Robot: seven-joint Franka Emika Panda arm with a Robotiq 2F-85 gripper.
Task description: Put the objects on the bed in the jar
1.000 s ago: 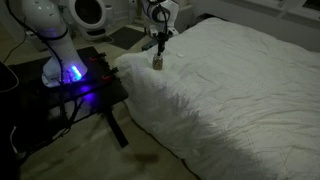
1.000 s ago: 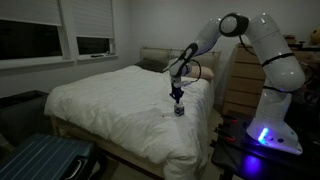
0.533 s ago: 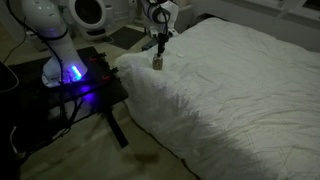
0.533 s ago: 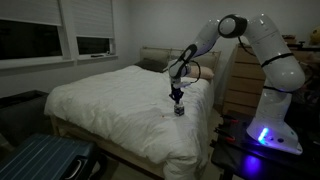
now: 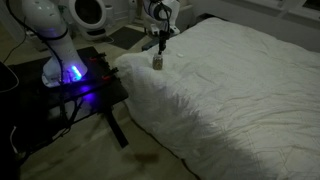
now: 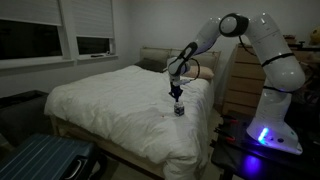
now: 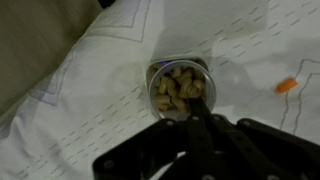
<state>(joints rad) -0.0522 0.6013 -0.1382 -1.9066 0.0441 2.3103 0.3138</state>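
Our gripper (image 7: 196, 112) has its jaws drawn together, the dark tips covering the near edge of the jar (image 7: 178, 66) in the wrist view; we cannot tell whether anything is pinched between them. In both exterior views the gripper (image 5: 160, 42) (image 6: 177, 94) hangs just above the jar (image 5: 157, 62) (image 6: 179, 110), which stands upright on the bed (image 5: 235, 95) close to the edge nearest the robot. Around it we see rumpled white quilted cover with stitched lines. One small orange piece (image 7: 287, 86) lies on the quilt off to the side, well apart from the jar. Nothing stands between the gripper and the jar's open mouth. Beside the bed are the arm's white base (image 5: 58, 72) with a blue light, a dark stand (image 5: 85, 90), a wooden dresser (image 6: 235, 80) and a ribbed suitcase (image 6: 40, 160). The jar is a small greyish see-through cylinder, and it holds a heap of pale tan-brown bits (image 7: 178, 86) that reaches near the rim.
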